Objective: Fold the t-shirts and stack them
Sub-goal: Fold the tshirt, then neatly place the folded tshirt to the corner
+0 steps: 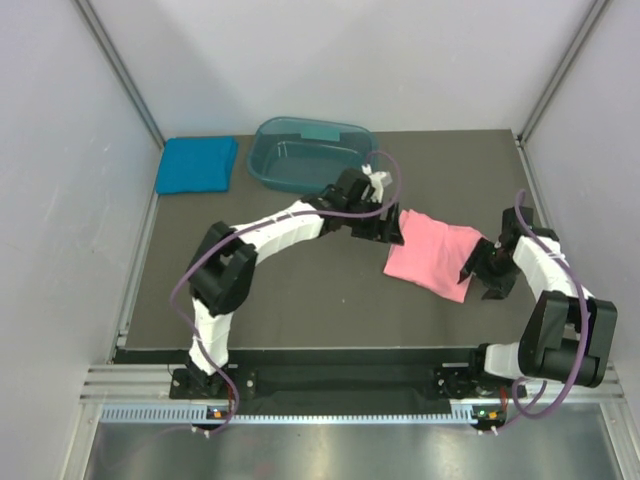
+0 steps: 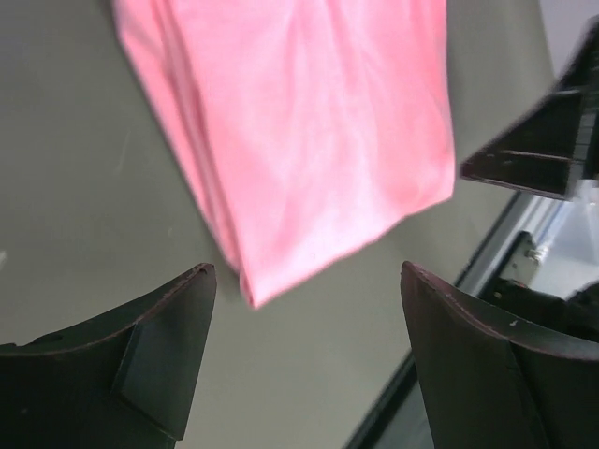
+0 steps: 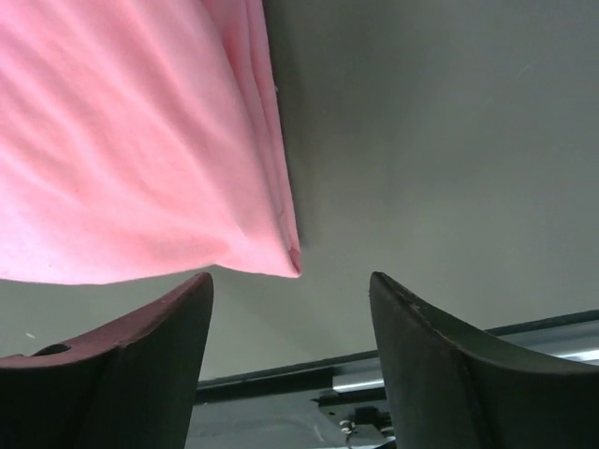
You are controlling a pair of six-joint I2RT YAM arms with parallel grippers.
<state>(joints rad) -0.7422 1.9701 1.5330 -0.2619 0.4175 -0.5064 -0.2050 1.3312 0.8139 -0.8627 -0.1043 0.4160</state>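
Observation:
The salmon-pink t-shirt (image 1: 432,255) lies folded into a rectangle on the dark table, right of centre. My left gripper (image 1: 383,228) is open and empty just above its far left corner; the left wrist view shows the shirt (image 2: 309,140) ahead of the spread fingers, apart from them. My right gripper (image 1: 482,278) is open and empty at its near right corner; the right wrist view shows that corner (image 3: 131,159) just ahead of the fingers, untouched. The teal-blue t-shirt (image 1: 197,164) lies folded at the far left corner of the table.
A dark teal see-through plastic tub (image 1: 310,155) stands at the back centre, close behind my left wrist. The table's right edge with a metal rail (image 1: 530,180) runs near my right arm. My right gripper's finger (image 2: 533,150) shows in the left wrist view.

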